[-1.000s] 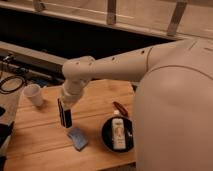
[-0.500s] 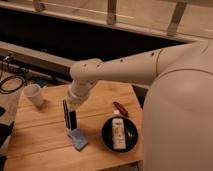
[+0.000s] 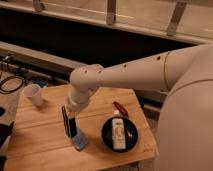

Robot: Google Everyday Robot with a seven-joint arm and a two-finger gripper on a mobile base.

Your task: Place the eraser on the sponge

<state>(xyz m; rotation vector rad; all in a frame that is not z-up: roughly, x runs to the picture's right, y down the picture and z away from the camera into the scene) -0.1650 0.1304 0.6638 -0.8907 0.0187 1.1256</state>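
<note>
Our gripper [image 3: 71, 126], clasping the eraser [image 3: 64, 120], hangs above the table [image 3: 40, 142]. The sponge [image 3: 80, 144] lies just under the jaws, the dish [image 3: 107, 136] crowds one side, and bare wood opens opposite toward the cup [image 3: 33, 94].

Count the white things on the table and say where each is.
2. A white cup stands at the table's far left corner; a white oblong bar lies in the black dish. The gripper holds the eraser upright over the sponge. Others may be hidden.
</note>
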